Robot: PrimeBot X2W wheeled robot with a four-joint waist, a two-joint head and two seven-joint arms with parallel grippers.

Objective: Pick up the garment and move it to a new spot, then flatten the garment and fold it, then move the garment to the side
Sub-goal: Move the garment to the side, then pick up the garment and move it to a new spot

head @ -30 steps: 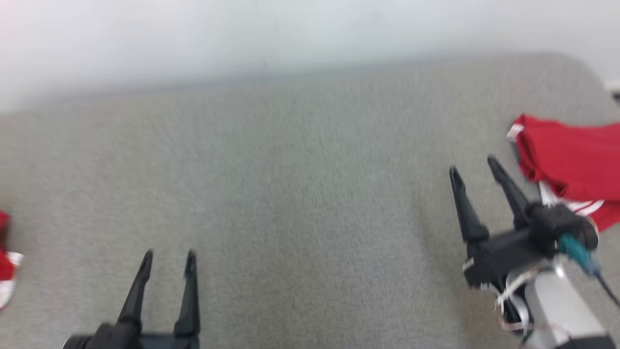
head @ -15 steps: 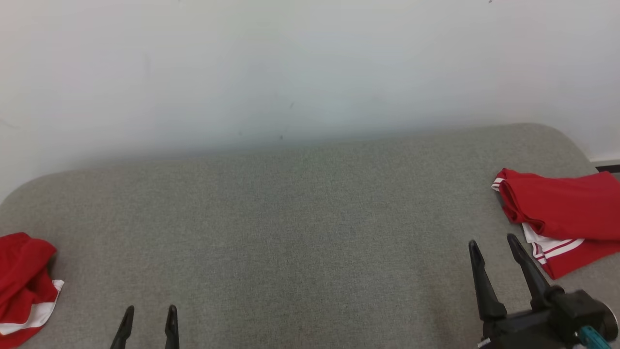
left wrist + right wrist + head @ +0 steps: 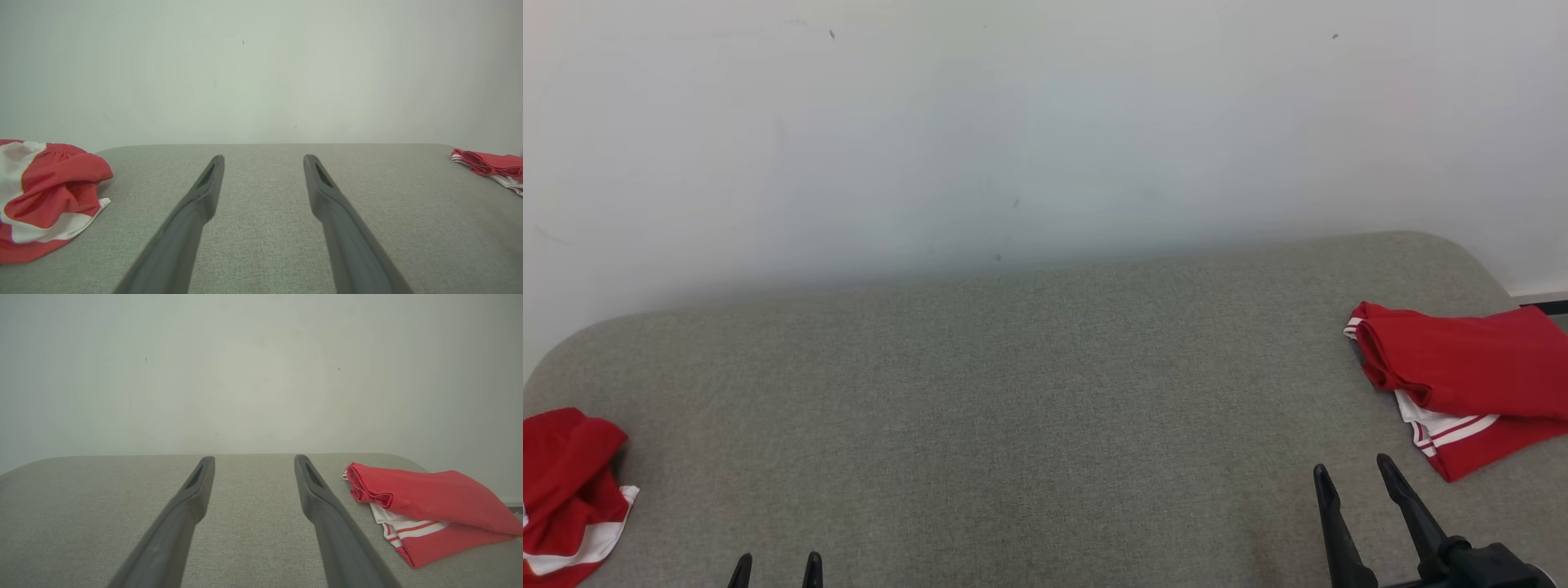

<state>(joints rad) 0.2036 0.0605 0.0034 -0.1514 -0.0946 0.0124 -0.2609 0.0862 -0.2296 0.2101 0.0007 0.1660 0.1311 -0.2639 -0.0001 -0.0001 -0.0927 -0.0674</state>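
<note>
A crumpled red and white garment (image 3: 568, 490) lies at the far left of the grey padded surface (image 3: 1029, 408); the left wrist view has it at the left (image 3: 49, 196). A second red garment (image 3: 1462, 384), folded with white stripes at its lower edge, rests at the far right (image 3: 429, 498) (image 3: 490, 163). My left gripper (image 3: 777, 565) is open at the bottom edge, right of the crumpled garment, with nothing between its fingers (image 3: 264, 157). My right gripper (image 3: 1352, 467) is open and empty, below and left of the folded garment (image 3: 254, 458).
A plain pale wall (image 3: 1013, 122) rises straight behind the surface. The surface has rounded back corners, and bare grey fabric stretches wide between the two garments.
The head camera has tilted up, so more wall shows and everything sits lower in the picture. My right gripper has drawn back toward me from the folded garment. Both grippers stay open.
</note>
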